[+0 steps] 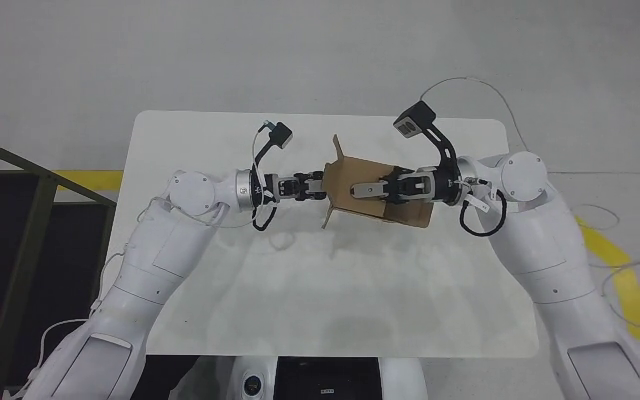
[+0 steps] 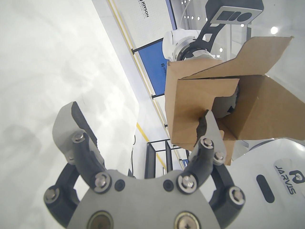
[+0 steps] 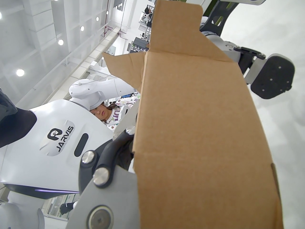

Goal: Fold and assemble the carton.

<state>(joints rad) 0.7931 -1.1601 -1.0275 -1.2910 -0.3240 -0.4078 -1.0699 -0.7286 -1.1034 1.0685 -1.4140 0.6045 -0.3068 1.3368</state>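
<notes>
Right end effector point(image 1: 365, 188) clamped the brown cardboard carton point(image 1: 362, 172) aloft, apparently so the spread-fingered left end effector point(image 1: 316, 186) could fold flaps.

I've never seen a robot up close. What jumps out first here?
A brown carton held in the air above the white table, half-folded with flaps sticking out. The right gripper grips it, while the left gripper, wide open, touches its flapped end.
</notes>
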